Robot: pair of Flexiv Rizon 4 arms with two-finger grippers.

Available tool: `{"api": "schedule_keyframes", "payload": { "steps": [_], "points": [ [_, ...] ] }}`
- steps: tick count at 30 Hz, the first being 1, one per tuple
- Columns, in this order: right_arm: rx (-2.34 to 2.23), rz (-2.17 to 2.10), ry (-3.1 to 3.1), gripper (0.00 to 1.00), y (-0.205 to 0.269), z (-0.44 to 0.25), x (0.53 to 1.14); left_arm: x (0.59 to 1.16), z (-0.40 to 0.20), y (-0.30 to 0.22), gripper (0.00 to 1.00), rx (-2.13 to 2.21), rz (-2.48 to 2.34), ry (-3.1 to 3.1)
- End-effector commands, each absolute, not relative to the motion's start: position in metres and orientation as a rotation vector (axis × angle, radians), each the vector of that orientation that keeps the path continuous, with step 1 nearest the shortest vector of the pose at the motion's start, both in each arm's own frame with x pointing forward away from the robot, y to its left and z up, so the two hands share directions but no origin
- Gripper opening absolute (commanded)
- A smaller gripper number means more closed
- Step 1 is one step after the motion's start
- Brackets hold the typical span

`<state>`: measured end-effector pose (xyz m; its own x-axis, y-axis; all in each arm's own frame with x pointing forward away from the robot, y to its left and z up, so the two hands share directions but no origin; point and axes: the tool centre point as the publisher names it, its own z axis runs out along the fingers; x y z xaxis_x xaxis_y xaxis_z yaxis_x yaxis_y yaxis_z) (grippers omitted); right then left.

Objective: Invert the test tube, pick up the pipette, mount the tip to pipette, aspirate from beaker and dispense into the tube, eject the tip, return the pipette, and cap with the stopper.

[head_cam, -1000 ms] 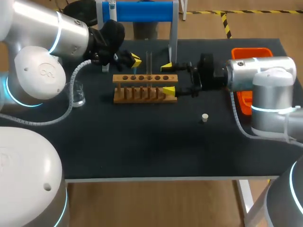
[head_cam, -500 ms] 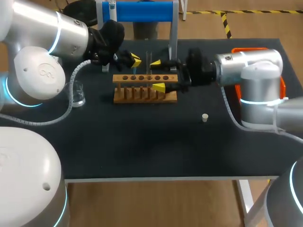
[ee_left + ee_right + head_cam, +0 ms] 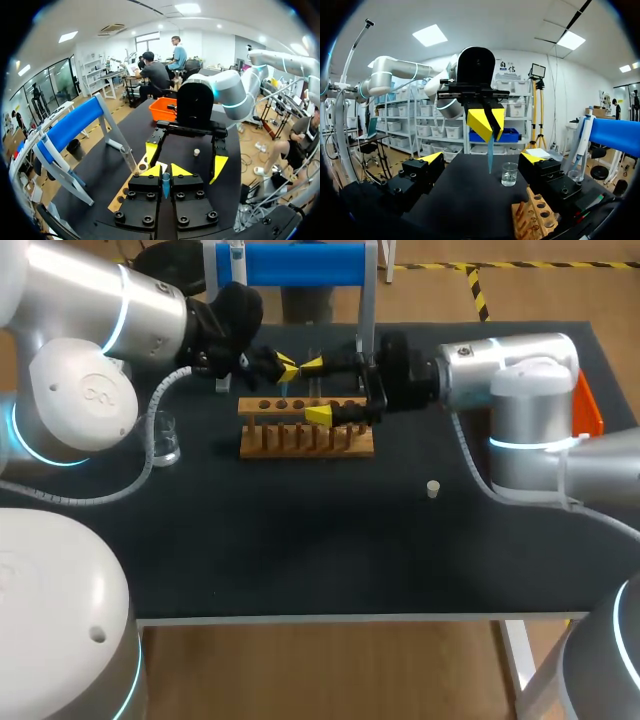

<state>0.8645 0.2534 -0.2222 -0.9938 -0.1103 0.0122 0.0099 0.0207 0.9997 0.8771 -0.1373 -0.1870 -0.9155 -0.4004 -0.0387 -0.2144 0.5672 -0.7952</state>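
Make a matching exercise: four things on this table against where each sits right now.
Things
1. small clear glass beaker
2. small white stopper
3. thin clear test tube
4. orange plastic tray

Places
A. upright in the wooden tube rack
B. at the table's right edge, partly behind the right arm
C. left of the wooden tube rack
D. alone on the black tabletop, right of the rack and nearer the front

Pairs: 1-C, 2-D, 3-A, 4-B
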Motion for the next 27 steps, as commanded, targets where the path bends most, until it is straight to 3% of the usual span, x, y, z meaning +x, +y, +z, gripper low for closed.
{"api": "schedule_keyframes", "payload": {
  "steps": [1, 27],
  "points": [
    [0.119, -2.132, -2.169, 1.0, 0.264, -0.225, 0.868, 0.878, -0.186, -0.138, 0.0, -0.516, -1.263, 2.591],
    [0.111, -2.13, -2.129, 1.0, 0.293, -0.224, 0.867, 0.878, -0.186, -0.138, 0.0, -0.516, -1.263, 2.591]
  ]
}}
